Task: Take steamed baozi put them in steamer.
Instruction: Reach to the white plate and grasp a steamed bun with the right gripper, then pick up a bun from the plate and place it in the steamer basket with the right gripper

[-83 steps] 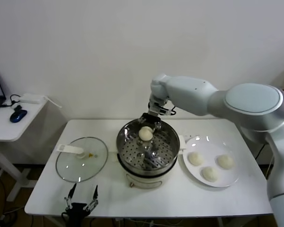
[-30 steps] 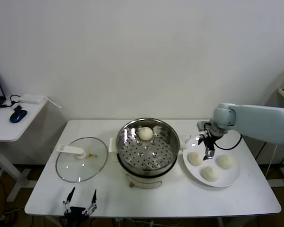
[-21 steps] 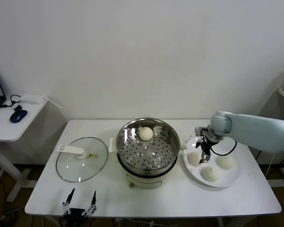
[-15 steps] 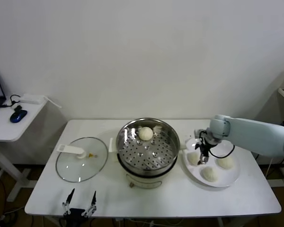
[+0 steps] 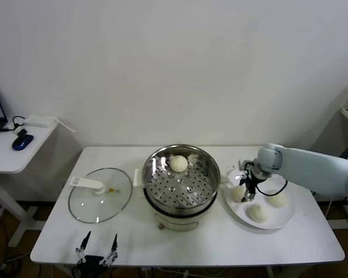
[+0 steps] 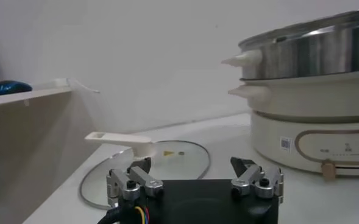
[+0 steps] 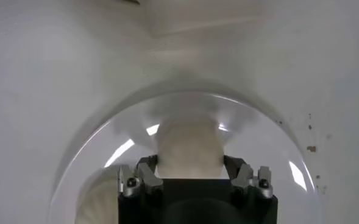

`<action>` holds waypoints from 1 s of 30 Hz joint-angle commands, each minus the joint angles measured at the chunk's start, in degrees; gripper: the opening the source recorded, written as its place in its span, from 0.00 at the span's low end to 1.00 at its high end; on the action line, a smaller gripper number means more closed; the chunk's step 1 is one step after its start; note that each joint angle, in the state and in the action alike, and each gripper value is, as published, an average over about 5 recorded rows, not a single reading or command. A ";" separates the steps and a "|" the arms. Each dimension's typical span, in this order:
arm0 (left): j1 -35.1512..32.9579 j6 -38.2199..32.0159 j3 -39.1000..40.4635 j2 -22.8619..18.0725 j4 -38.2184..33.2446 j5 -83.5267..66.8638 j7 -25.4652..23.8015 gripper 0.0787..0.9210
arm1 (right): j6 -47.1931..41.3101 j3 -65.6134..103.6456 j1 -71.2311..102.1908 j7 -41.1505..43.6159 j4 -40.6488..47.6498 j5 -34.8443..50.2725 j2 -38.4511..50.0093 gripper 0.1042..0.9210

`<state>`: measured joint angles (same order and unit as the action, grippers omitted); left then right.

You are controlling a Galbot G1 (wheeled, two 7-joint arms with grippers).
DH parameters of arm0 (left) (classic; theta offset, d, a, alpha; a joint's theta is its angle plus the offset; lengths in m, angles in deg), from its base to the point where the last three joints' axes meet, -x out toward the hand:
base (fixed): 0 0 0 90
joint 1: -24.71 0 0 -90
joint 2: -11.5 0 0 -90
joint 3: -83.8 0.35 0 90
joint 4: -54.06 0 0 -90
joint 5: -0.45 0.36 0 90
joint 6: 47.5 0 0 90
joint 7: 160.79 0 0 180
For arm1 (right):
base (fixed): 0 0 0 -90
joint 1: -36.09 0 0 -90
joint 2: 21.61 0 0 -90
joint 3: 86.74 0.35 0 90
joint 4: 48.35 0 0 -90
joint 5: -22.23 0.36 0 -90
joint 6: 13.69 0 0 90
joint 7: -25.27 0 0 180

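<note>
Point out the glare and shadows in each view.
Head view: bright reflections on the steamer rim, sheen on the glass lid. Left wrist view: highlight bands along the steamer wall. Right wrist view: white glare streaks on the plate on both sides of the baozi, which sits shadowed by the right gripper.

You see a shiny steel steamer (image 5: 181, 182), matt doughy baozi (image 5: 178, 163), glossy plate (image 5: 278, 218), glass lid (image 5: 100, 197).
</note>
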<state>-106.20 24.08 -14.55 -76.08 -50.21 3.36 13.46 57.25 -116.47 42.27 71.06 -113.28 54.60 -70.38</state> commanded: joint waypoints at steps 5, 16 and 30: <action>-0.13 -0.01 0.38 0.32 -0.18 0.07 0.03 0.88 | -0.38 -17.78 -27.23 5.08 -14.04 11.88 1.73 0.77; -0.45 -0.05 1.26 1.19 -1.86 0.02 -0.06 0.88 | -4.66 -23.93 -50.53 7.38 -26.70 28.36 -4.45 0.76; -1.27 0.68 1.60 1.95 -4.09 0.11 -0.77 0.88 | -13.11 -7.77 -39.88 2.54 -16.80 38.08 -25.95 0.76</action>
<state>-107.36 24.56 -12.95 -74.21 -53.70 3.44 12.90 48.23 -130.69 0.47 74.95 -135.20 85.43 -82.47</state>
